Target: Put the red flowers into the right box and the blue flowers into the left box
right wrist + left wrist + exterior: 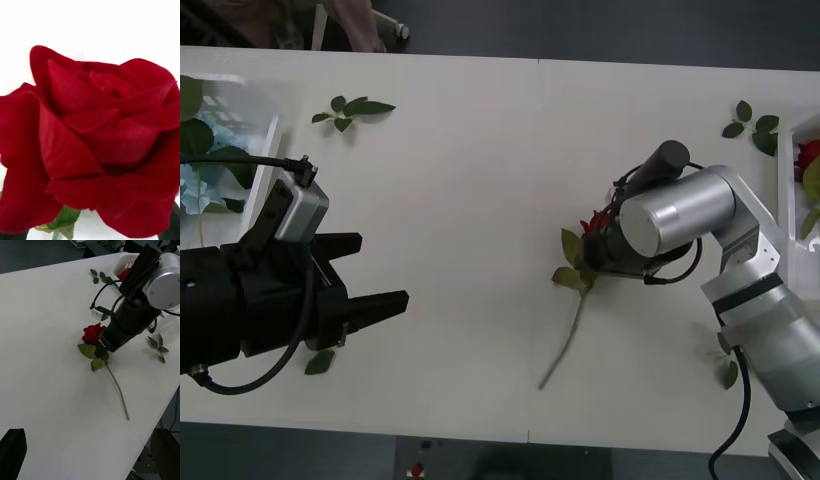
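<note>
White table | right claw lowering over rose – jaw state unclear | left claw waiting open | next – grip, carry to right box

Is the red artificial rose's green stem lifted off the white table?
No: the red artificial rose lies with its stem flat on the white table.

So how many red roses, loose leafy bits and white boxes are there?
Red fabric roses: 2, one on the white table at the right gripper, one in the right box
Loose green leaf sprigs: 4, far left, far right, near left, near right
White plastic boxes: 2, left, right
Total: 8
The left gripper waits, open.
</note>
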### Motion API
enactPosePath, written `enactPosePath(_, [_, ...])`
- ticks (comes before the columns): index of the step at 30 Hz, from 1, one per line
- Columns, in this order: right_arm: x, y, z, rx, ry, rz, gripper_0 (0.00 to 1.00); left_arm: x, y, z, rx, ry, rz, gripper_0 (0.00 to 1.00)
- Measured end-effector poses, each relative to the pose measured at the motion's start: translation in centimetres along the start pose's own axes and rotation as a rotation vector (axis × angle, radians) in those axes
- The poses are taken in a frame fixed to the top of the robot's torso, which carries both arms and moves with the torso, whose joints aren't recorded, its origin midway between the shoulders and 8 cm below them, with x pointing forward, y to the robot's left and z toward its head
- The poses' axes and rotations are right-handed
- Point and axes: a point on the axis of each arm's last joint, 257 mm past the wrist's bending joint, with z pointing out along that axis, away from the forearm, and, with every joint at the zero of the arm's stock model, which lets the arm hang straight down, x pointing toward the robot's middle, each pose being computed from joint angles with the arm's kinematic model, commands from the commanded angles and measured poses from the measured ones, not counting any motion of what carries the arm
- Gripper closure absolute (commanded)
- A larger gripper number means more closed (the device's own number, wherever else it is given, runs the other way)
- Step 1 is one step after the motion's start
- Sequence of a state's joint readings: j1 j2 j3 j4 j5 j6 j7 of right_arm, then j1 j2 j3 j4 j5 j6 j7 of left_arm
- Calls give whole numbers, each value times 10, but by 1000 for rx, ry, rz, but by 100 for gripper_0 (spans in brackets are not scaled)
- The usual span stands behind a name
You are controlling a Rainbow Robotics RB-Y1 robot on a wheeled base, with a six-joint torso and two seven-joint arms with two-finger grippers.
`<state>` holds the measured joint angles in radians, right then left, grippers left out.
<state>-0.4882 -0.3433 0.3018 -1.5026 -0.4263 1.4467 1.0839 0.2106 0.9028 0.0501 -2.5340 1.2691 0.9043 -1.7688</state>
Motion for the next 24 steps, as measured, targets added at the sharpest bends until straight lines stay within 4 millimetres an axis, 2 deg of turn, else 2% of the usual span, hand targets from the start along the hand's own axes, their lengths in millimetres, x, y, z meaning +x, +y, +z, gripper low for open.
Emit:
enactPosePath(7, [-3, -13, 7, 41, -13, 4, 12, 0, 0, 0, 0, 0, 0, 5])
enactPosePath(8, [-3, -15, 7, 48, -14, 4, 16, 0, 0, 0, 0, 0, 0, 4])
enactPosePath(9, [-3, -17, 7, 55, -16, 3, 54, 0, 0, 0, 0, 0, 0, 5])
enactPosePath(10, [-4, -18, 8, 60, -18, 2, 70, 0, 0, 0, 0, 0, 0, 4])
enactPosePath(11, [-4, -17, 8, 62, -20, 1, 83, 0, 0, 0, 0, 0, 0, 4])
enactPosePath(13, [-4, -15, 8, 60, -21, 0, 93, 0, 0, 0, 0, 0, 0, 5])
enactPosePath(17, [-2, -6, 9, 46, -17, -1, 99, 0, 0, 0, 0, 0, 0, 5])
enactPosePath(24, [-1, -3, 9, 41, -16, -1, 100, 0, 0, 0, 0, 0, 0, 4])
